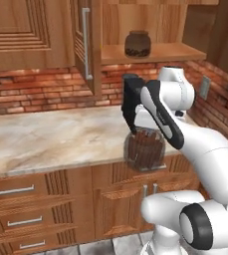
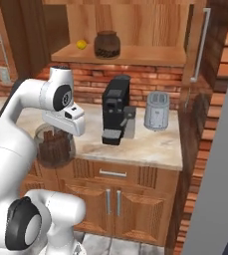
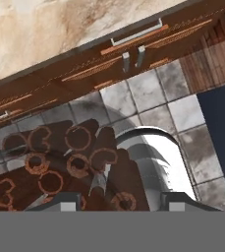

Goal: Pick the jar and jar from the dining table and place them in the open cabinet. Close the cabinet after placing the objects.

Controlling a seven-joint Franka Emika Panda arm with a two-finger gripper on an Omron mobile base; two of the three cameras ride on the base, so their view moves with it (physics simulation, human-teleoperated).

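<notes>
A clear glass jar of upright brown sticks (image 1: pixel 145 149) (image 2: pixel 53 145) (image 3: pixel 60 170) hangs in the air at the counter's front edge, over the floor. My gripper (image 1: pixel 137 132) (image 2: pixel 57 131) (image 3: pixel 121 199) comes down on it from above and is shut on its top. The other jar (image 1: pixel 137 44) (image 2: pixel 107 45), with dark brown bits, stands on the bottom shelf of the open cabinet (image 1: pixel 158 53) (image 2: pixel 135 56), well above my hand. The cabinet's doors (image 1: pixel 87 45) (image 2: pixel 201 45) stand swung out to either side. The dining table is out of view.
A marbled counter (image 1: pixel 46 137) runs under the cabinet with a brick wall behind. On it stand a black coffee machine (image 2: pixel 114 112) and a silver toaster (image 2: pixel 157 110). A small yellow fruit (image 2: pixel 80 45) lies on the shelf beside the jar. Wooden drawers (image 1: pixel 21 219) lie below.
</notes>
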